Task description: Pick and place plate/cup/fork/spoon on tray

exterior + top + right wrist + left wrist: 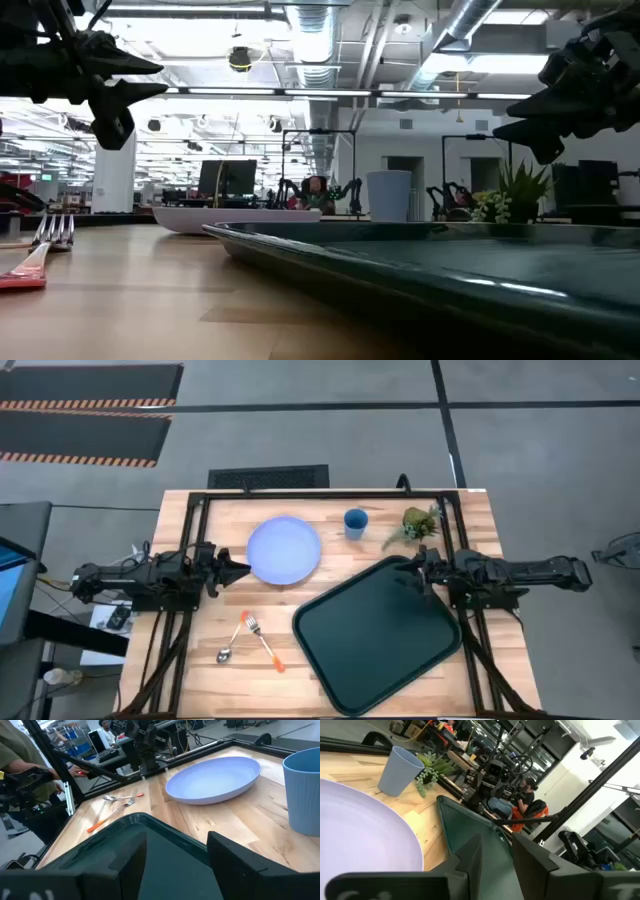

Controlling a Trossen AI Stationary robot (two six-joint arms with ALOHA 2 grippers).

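The pale blue plate (pixel 285 550) lies flat on the wooden table, far left of centre. The small blue cup (pixel 355 522) stands upright to its right. The orange-handled fork (pixel 266 645) and spoon (pixel 233 638) lie side by side near the front left. The dark tray (pixel 375 632) lies flat at the front right. My left gripper (pixel 240 568) is open and empty above the table, at the plate's left rim. My right gripper (pixel 405 572) is open and empty above the tray's far corner. The plate (pixel 215 780) and cup (pixel 302 790) also show in the right wrist view.
A small potted plant (pixel 420 525) stands at the far right, beside the cup and behind the tray. A black frame (pixel 330 492) runs along the table's far edge. A person sits in the room beyond the table in the left wrist view (pixel 522 802).
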